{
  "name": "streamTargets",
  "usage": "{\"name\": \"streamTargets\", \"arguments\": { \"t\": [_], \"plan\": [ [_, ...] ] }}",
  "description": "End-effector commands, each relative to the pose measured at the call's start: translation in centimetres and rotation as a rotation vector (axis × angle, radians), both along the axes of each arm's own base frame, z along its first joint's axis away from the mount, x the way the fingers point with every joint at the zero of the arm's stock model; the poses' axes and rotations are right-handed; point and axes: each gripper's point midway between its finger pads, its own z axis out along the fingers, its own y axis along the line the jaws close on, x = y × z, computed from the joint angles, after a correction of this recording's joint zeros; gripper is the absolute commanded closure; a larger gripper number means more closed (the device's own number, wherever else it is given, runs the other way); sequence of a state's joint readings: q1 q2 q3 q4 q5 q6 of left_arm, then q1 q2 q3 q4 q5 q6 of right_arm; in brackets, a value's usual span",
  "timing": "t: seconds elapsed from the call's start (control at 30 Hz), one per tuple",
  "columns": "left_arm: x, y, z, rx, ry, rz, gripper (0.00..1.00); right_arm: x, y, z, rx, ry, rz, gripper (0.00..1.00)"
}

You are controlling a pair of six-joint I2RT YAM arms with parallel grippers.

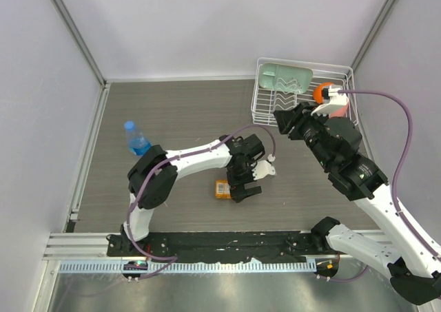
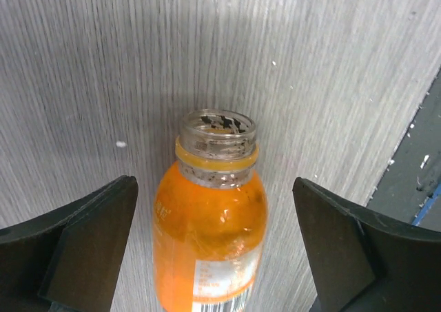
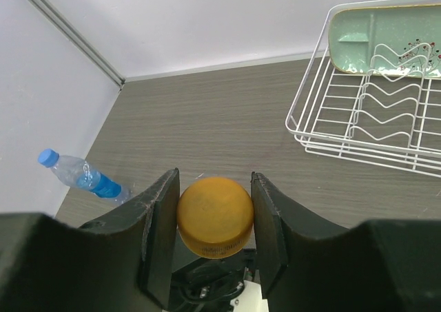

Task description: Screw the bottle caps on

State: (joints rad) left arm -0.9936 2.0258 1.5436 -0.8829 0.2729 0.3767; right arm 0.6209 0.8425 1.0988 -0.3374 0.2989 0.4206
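Note:
The squat orange bottle [image 2: 210, 222] rests on the table with its neck bare and its mouth [image 2: 217, 129] uncapped. My left gripper [image 2: 213, 209] is open wide around it. Both fingers [image 2: 89, 236] stand well off its sides. From above, this bottle [image 1: 222, 188] shows just left of the left gripper [image 1: 242, 181]. My right gripper [image 3: 215, 212] is shut on the orange-amber cap [image 3: 215, 219] and hovers near the rack, right gripper [image 1: 286, 121]. The clear bottle [image 1: 136, 141] with the blue label stands far left, its blue cap [image 3: 47, 158] on it.
A white wire rack [image 1: 260, 105] stands at the back right and holds a green tray [image 1: 286, 78] and an orange ball [image 1: 321, 91]. Walls close the table on the left, back and right. The left arm's link reaches across the middle.

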Motion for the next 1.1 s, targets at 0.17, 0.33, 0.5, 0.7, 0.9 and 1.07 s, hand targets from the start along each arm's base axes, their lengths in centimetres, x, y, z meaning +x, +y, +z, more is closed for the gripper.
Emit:
{"name": "streamTargets", "arguments": {
  "t": [0.17,0.33,0.5,0.7,0.9,1.07],
  "plan": [
    [0.1,0.5,5.7,-0.159,-0.130,-0.035,0.00,-0.7,-1.0,3.1,0.028,-0.054,-0.024,0.79],
    [-0.6,2.3,4.8,-0.128,-0.136,-0.053,0.00,-0.7,-1.1,3.2,0.029,-0.049,-0.029,0.79],
    [-1.7,3.4,3.7,-0.085,-0.082,-0.091,0.00,-0.6,-1.2,3.2,0.034,-0.043,-0.037,0.80],
    [-1.6,4.5,1.9,-0.033,-0.093,-0.106,0.00,-0.4,-0.9,3.2,0.032,-0.036,-0.032,0.80],
    [-1.9,5.8,-0.2,-0.003,-0.101,-0.114,0.00,-0.2,-0.7,3.3,0.028,-0.036,-0.031,0.80],
    [-1.7,5.8,-1.5,0.013,-0.095,-0.091,0.00,-0.2,-0.5,3.2,0.028,-0.033,-0.022,0.80]
  ]
}}
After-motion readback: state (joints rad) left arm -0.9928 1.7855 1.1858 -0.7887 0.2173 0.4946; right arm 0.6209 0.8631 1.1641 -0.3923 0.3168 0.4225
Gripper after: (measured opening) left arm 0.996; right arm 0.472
